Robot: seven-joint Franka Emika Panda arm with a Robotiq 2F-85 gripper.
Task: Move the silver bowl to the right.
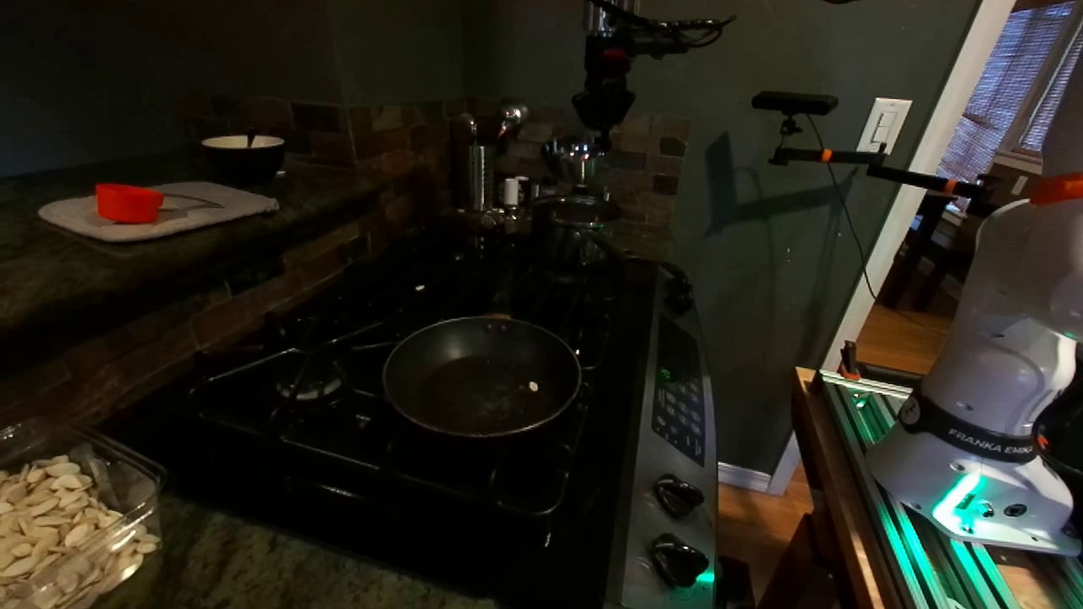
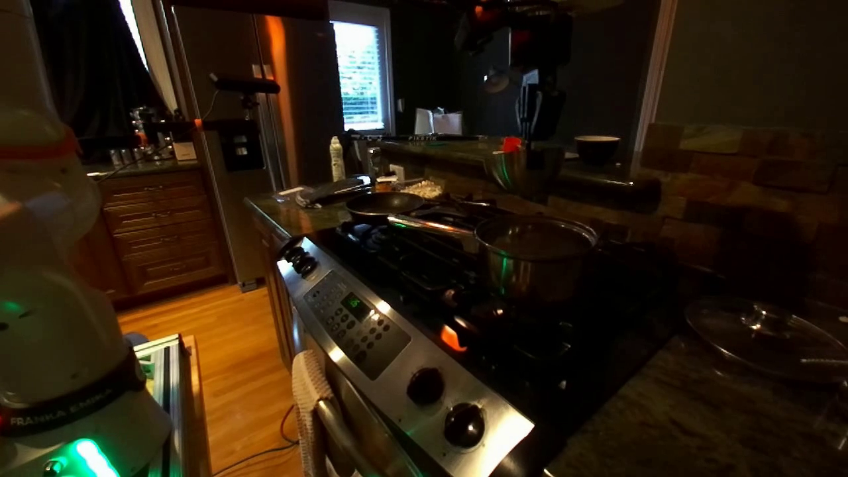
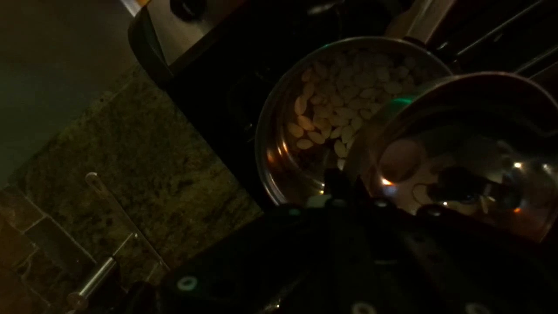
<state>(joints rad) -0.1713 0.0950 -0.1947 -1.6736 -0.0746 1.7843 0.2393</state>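
Observation:
The silver bowl (image 1: 568, 161) is small, round and shiny. It hangs in the air above the taller silver pot (image 1: 568, 237) on the stove's far burner. In an exterior view the bowl (image 2: 505, 171) is upright, above and apart from the pot (image 2: 530, 265). My gripper (image 1: 604, 139) points down and is shut on the bowl's rim; the gripper (image 2: 528, 136) shows the same there. In the wrist view the fingertips (image 3: 346, 179) pinch the near-left rim of the bowl (image 3: 440, 139), whose inside looks empty. The bowl hides part of the pot (image 3: 272, 161), which holds pale seeds.
A dark frying pan (image 1: 482, 372) sits on the stove nearer that camera. A glass lid (image 2: 762, 334) lies on the counter beside the stove. A utensil holder (image 1: 481, 178) stands at the wall. A raised ledge bears a red cup (image 1: 127, 203) and a dark bowl (image 1: 244, 159).

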